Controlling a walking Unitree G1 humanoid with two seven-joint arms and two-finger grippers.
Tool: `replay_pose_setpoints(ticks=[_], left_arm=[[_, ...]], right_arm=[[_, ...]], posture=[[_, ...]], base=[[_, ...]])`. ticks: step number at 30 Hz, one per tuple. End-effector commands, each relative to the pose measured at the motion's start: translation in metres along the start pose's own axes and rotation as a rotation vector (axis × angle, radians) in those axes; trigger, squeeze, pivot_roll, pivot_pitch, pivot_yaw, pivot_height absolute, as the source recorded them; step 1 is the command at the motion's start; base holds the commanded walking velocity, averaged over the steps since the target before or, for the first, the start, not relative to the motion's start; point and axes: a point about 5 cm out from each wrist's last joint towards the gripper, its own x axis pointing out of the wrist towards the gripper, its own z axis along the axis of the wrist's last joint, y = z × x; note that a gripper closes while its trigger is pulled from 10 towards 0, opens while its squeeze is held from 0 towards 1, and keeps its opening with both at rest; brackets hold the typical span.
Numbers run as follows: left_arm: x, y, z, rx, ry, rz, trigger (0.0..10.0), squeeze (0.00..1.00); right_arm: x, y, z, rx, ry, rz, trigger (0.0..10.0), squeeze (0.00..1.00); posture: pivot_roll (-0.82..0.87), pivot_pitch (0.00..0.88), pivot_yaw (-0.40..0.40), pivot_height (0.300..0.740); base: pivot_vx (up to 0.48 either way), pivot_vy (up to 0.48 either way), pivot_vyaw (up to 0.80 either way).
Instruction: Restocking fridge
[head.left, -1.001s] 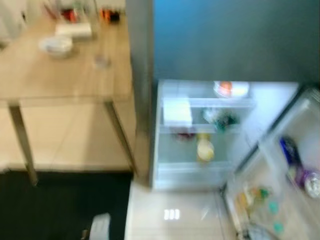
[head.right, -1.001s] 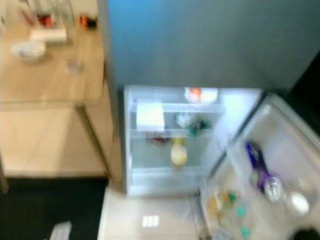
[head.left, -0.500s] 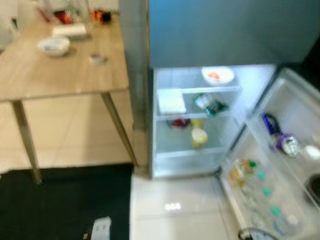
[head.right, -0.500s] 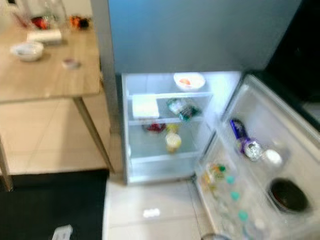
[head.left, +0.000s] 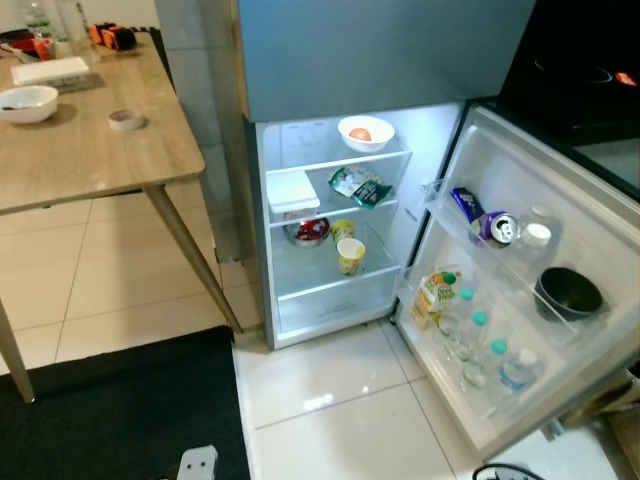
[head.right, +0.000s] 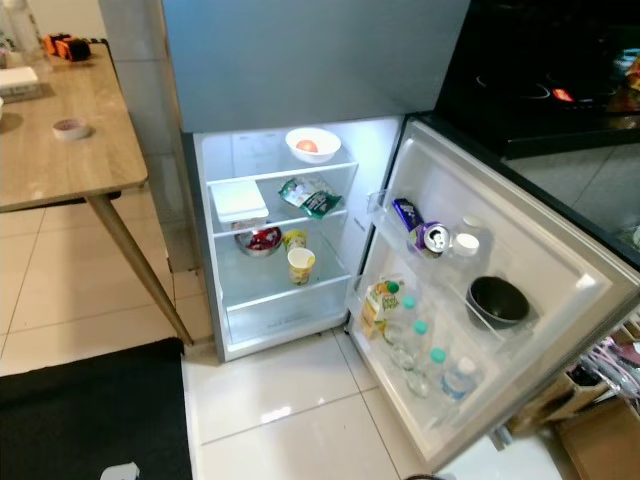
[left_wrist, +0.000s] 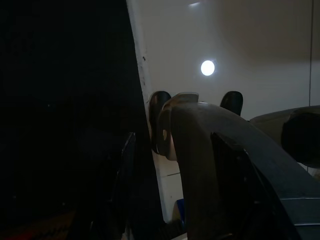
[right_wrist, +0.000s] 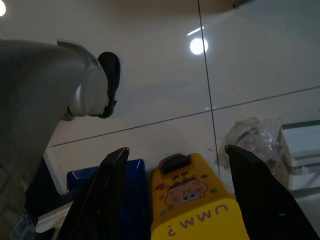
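The fridge (head.left: 400, 60) stands with its lower door (head.left: 560, 240) swung wide to the right. Inside, a white bowl (head.left: 365, 132) with something orange sits on the top shelf. Below it lie a white box (head.left: 293, 190) and a green bag (head.left: 358, 184). Lower down are a red bowl (head.left: 310, 232) and a yellow cup (head.left: 350, 255). The door racks hold a juice carton (head.left: 433, 297), bottles (head.left: 480, 345), a can (head.left: 498, 228) and a black bowl (head.left: 567, 292). My right gripper (right_wrist: 176, 150) hangs open over the floor, a yellow carton (right_wrist: 195, 210) below it. My left gripper (left_wrist: 173, 135) hangs open in the dark.
A wooden table (head.left: 90, 150) stands left of the fridge with a white bowl (head.left: 25, 102) and a tape roll (head.left: 126, 119) on it. A black mat (head.left: 110, 420) lies before it. A dark stovetop (head.right: 540, 80) is at the right. A blue item (right_wrist: 125, 190) sits beside the yellow carton.
The camera has swung right and steadied, so the picture is sharp and the whole fridge door is in view. Nothing in the fridge has moved.
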Motion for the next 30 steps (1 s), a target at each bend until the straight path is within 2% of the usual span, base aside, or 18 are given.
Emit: replay_pose_setpoints(ticks=[1,6,16,19,21,23,26,29,30], left_arm=[[-0.002,0.005,-0.006,0.006,0.034,0.018,10.0,0.0],[-0.002,0.004,-0.006,0.002,0.031,0.011,10.0,0.0],[-0.001,0.0,-0.007,-0.007,0.032,0.008,10.0,0.0],[-0.001,-0.001,-0.007,-0.011,0.032,0.002,10.0,0.0],[0.0,-0.002,-0.007,-0.014,0.03,-0.003,10.0,0.0],[0.0,-0.002,-0.007,-0.017,0.028,-0.003,10.0,0.0],[0.0,-0.002,-0.007,-0.018,0.027,-0.003,10.0,0.0],[0.0,-0.001,-0.006,-0.02,0.024,-0.002,10.0,0.0],[0.0,-0.001,-0.006,-0.02,0.024,-0.002,10.0,0.0]], right_arm=[[0.0,-0.003,0.003,0.006,-0.01,-0.009,10.0,0.0],[-0.001,-0.005,0.003,0.003,-0.008,-0.013,10.0,0.0],[-0.001,-0.008,0.001,-0.023,0.011,-0.03,10.0,0.0],[-0.002,-0.01,-0.008,-0.022,0.044,-0.054,10.0,0.0],[-0.005,-0.014,-0.021,0.008,0.089,-0.116,10.0,0.0],[-0.007,-0.023,-0.025,0.09,0.094,-0.178,10.0,0.0],[-0.009,-0.028,-0.026,0.141,0.089,-0.209,10.0,0.0],[-0.02,-0.069,-0.015,0.448,-0.017,-0.408,10.0,0.0],[-0.02,-0.069,-0.015,0.448,-0.017,-0.408,10.0,0.0]], posture=[[-0.02,0.015,-0.064,0.74],[-0.02,0.015,-0.064,0.74],[-0.02,0.015,-0.07,0.74],[-0.02,0.015,-0.071,0.74],[-0.02,0.016,-0.07,0.74],[-0.02,0.016,-0.07,0.74],[-0.02,0.016,-0.07,0.74],[-0.03,0.014,-0.067,0.74],[-0.03,0.014,-0.067,0.74]], base=[[0.0,-0.48,0.0],[0.0,-0.452,0.0],[0.0,0.0,0.0],[0.0,0.0,0.0],[0.0,0.0,0.0],[0.0,0.0,0.0],[0.0,0.0,0.0],[0.0,0.0,0.0],[0.0,0.0,0.0]])
